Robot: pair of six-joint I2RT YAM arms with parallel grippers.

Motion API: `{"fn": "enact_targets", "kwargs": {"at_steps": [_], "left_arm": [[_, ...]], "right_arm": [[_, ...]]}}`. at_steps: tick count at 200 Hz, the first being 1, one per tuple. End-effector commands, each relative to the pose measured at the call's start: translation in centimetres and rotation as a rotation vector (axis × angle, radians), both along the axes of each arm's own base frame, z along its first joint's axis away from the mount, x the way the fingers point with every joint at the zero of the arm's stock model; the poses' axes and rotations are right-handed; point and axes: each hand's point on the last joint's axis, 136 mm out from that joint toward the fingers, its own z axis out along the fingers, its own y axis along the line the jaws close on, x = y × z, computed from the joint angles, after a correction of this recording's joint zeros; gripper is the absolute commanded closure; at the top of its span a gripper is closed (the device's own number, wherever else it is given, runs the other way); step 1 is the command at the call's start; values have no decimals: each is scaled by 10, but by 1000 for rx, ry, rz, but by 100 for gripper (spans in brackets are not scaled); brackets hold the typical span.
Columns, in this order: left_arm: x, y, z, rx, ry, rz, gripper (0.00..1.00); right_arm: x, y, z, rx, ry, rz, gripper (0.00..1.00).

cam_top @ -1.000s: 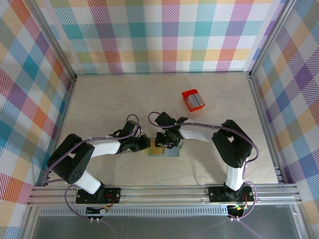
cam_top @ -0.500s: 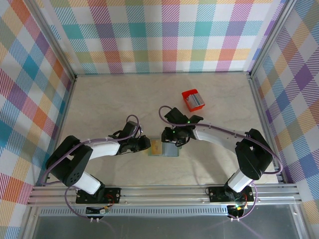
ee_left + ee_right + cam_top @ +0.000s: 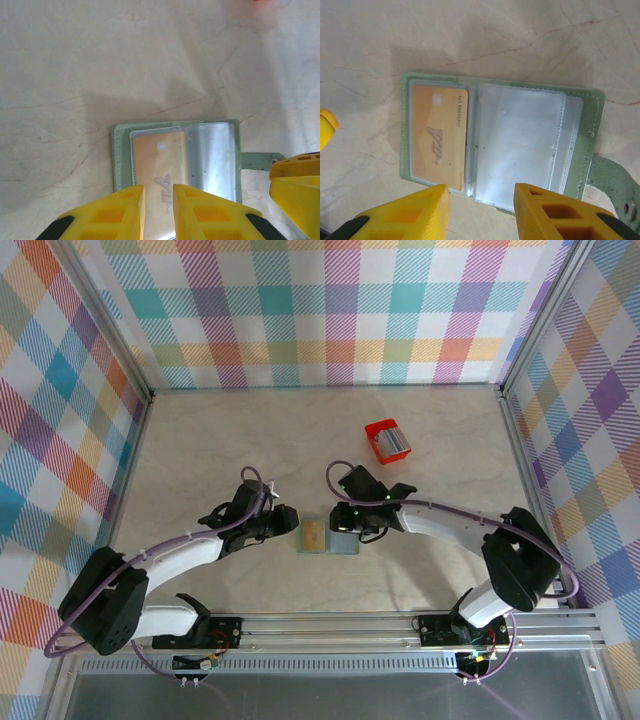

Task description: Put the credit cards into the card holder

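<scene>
From above: shows the card holder (image 3: pixel 329 537) lying open and flat on the table (image 3: pixel 200 460), near the front edge, between the 2 arms. Holds 1 gold card (image 3: pixel 313 536) in its left half. Was covered by both claws 1 second ago; now lies bare, with the left gripper (image 3: pixel 293 525) just beside its left edge and the right gripper (image 3: pixel 346 528) over its far right corner. Also shows the right arm swung out, elbow much further to the right than before. Leaves the red box (image 3: pixel 388 440) well apart at the back (something pale grey inside, too small to name).

From the left wrist: looks down on the card holder (image 3: pixel 210 150), with the gold card (image 3: pixel 160 160) sitting behind the clear window of 1 pocket. Shows the left gripper (image 3: pixel 158 192) with only a narrow gap between its yellow fingers, a little wider than 1 second ago, and nothing gripped. Catches the tab (image 3: pixel 257 161) sticking out at the right side.

From the right wrist: gives the same card holder (image 3: pixel 520 135), gold card (image 3: pixel 439 132) at the left, the 2nd clear pocket beside it seemingly empty. Shows the right gripper (image 3: pixel 480 190) partly open, wider than a moment ago, nothing between the fingers, hovering over the near edge.

As a judgement: reads as 1 card seated and just released; probably calls next for fetching another card. Cannot tell the place of the other cards.
</scene>
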Motion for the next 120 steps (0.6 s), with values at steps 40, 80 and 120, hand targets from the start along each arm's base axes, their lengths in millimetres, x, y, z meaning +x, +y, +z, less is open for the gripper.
{"fn": "enact_targets", "kwargs": {"at_steps": [40,80,120], "left_arm": [[1,-6,10,-29,-51,-30,76],[1,-10,13,-74,-57,-26,76],[2,-16,14,-104,-53,-35,76]], "right_arm": [[11,0,21,59,-154,15,58],[5,-16,17,-71,-76,3,64],[0,-7,3,-85,7,19,65]]}}
